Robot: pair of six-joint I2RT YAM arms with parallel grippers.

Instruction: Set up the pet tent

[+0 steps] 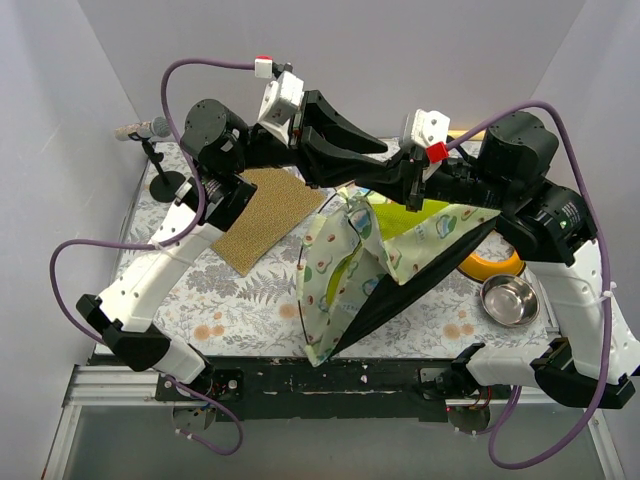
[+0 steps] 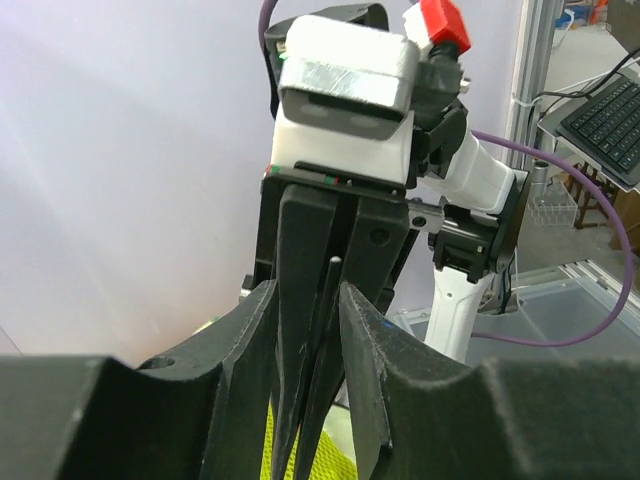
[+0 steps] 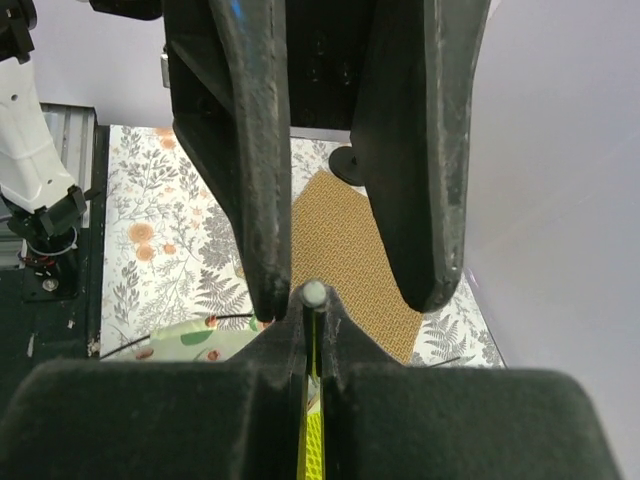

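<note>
Pole notes: thin black tent pole [image 3: 314, 293] upright, tip pinched in closed right hand [image 3: 313, 318]. Left hand [image 2: 305, 290] half-open, straddling same tip, gripping nothing. Cream-green patterned fabric pet tent [image 1: 340, 270] sagging below both, centre frame.

Matt cloth pet tent [image 1: 330, 272]

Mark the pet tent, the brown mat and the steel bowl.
pet tent [image 1: 325, 275], top external view, patterned front panel.
brown mat [image 1: 262, 218], top external view, middle of textured face.
steel bowl [image 1: 509, 301], top external view, bare inside.
</note>
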